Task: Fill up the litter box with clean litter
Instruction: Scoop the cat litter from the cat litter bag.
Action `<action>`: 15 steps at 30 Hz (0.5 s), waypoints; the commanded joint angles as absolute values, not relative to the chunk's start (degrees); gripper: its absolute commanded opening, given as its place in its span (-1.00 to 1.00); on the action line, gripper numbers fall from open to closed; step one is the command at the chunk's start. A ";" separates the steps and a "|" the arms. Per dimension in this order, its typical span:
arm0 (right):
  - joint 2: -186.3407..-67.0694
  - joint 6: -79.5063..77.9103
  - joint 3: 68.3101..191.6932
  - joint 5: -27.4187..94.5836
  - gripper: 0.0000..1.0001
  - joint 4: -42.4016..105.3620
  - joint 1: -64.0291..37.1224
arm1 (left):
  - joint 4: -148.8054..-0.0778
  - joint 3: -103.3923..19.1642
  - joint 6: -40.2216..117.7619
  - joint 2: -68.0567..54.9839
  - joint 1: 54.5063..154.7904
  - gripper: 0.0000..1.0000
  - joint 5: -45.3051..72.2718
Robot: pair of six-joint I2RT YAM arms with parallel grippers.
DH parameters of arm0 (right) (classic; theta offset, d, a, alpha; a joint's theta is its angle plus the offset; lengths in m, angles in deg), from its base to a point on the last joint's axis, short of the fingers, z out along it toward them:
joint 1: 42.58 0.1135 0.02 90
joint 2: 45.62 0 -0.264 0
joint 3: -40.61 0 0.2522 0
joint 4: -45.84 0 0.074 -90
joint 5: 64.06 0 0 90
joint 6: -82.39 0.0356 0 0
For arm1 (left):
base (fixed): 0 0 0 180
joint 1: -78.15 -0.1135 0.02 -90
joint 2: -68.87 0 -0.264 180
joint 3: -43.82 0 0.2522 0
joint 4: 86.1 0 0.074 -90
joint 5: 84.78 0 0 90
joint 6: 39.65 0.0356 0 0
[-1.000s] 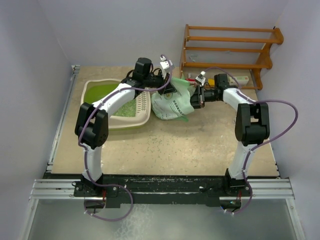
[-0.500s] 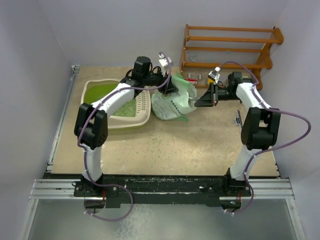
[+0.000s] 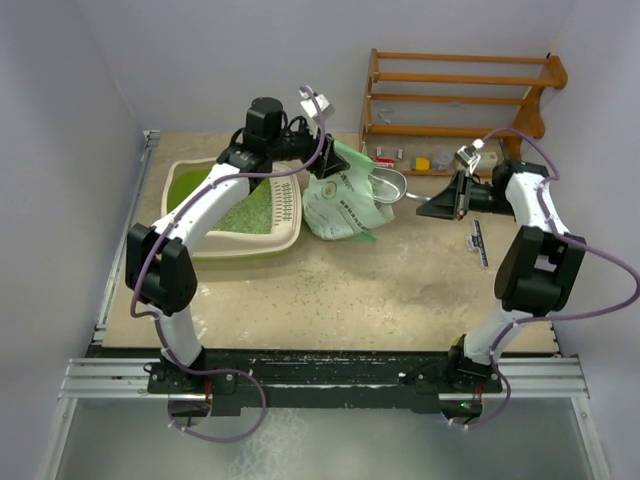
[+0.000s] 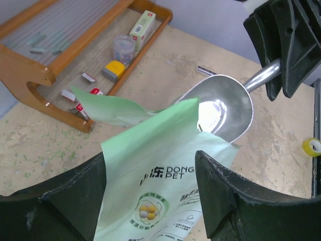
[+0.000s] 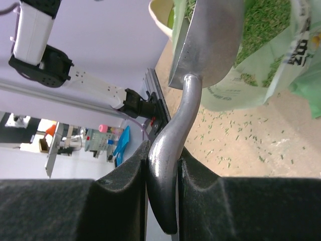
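Observation:
The cream litter box (image 3: 240, 247) sits at the back left, with green litter (image 3: 250, 212) spread inside it. Right of it stands the pale green bag (image 3: 345, 208). My left gripper (image 3: 326, 166) hovers over the bag's top. In the left wrist view the left gripper (image 4: 150, 201) is open, and the bag (image 4: 160, 165) rises between its fingers (image 4: 235, 196). My right gripper (image 5: 163, 155) is shut on the handle of a metal scoop (image 5: 210, 40). The scoop's empty bowl (image 4: 220, 110) hangs at the bag's right edge (image 3: 388, 184). Green litter (image 5: 261, 20) shows beyond the bowl.
A wooden rack (image 3: 460, 100) stands at the back right, with small items (image 3: 430, 161) on the floor under it. A thin black object (image 3: 478, 242) lies near the right arm. A yellow tape roll (image 4: 312, 146) lies on the table. Pellets are strewn over the tabletop (image 3: 330, 285).
My left gripper has opened, let go of the bag's top and shifted back left. My right arm has drawn the scoop out to the right, away from the bag.

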State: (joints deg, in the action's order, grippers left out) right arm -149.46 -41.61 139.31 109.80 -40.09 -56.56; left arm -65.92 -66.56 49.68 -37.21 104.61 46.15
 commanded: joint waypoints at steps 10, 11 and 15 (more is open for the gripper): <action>-129.72 -11.84 122.91 114.75 -1.00 -8.97 -60.03 | -64.81 -62.57 50.38 -27.23 103.90 0.34 43.73; -129.46 -11.77 123.01 114.57 -1.00 -9.34 -60.42 | -64.69 -62.32 50.35 -26.74 103.94 0.34 43.41; -131.50 -25.30 128.70 112.33 -1.00 -25.61 -62.20 | -64.61 -61.50 50.36 -24.56 103.90 0.35 42.41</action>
State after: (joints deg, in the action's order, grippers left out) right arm -131.36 -17.61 123.16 109.88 -16.50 -60.62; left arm -63.67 -62.04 49.97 -29.32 104.30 43.46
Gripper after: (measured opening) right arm 0.241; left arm 0.673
